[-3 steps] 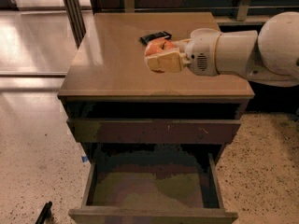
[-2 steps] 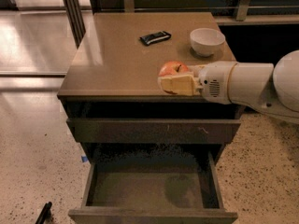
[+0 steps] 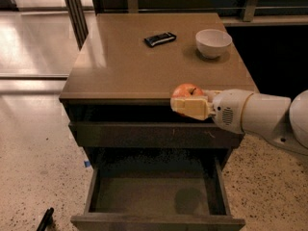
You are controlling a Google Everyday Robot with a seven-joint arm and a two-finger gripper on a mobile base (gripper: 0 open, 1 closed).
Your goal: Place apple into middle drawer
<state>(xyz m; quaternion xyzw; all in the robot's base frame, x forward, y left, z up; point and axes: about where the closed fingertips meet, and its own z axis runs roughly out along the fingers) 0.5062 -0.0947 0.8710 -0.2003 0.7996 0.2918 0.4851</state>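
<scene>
The apple [image 3: 186, 90] is red-orange and sits between the cream fingers [image 3: 191, 108] of my gripper [image 3: 186, 102], which is shut on it. The gripper reaches in from the right and holds the apple at the front edge of the cabinet top [image 3: 130, 64], above the drawers. The middle drawer [image 3: 155, 195] is pulled open below; its flat brown floor is bare, with the arm's shadow on its right part. A closed drawer front with pale scratch marks [image 3: 159, 134] lies between the gripper and the open drawer.
A white bowl [image 3: 213, 42] and a black packet [image 3: 160, 39] sit at the back of the cabinet top. A black object [image 3: 45, 219] lies on the speckled floor at the lower left. A metal post [image 3: 74, 8] stands at the back left.
The gripper, still holding the apple, has moved from over the middle of the cabinet top forward and down to its front edge, uncovering the bowl.
</scene>
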